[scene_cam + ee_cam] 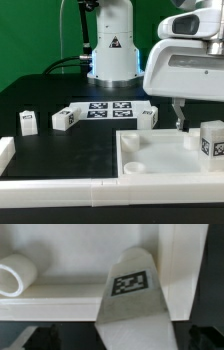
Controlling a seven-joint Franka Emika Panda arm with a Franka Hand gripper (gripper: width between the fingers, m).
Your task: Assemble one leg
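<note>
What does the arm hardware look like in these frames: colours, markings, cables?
White glossy arm base carrying a black triangular warning sticker; thin dark cables trail behind it. Bulky white wrist housing with a grey camera module on top. Thin grey fingers hang below.

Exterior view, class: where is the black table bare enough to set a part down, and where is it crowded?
Bare: table between the legs and the front rail. Crowded: around the marker board and tray, under the gripper.

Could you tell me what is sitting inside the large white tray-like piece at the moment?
A tagged leg stands at the exterior view's right edge of the tray. The tool hangs over it, hiding part of the floor.
</note>
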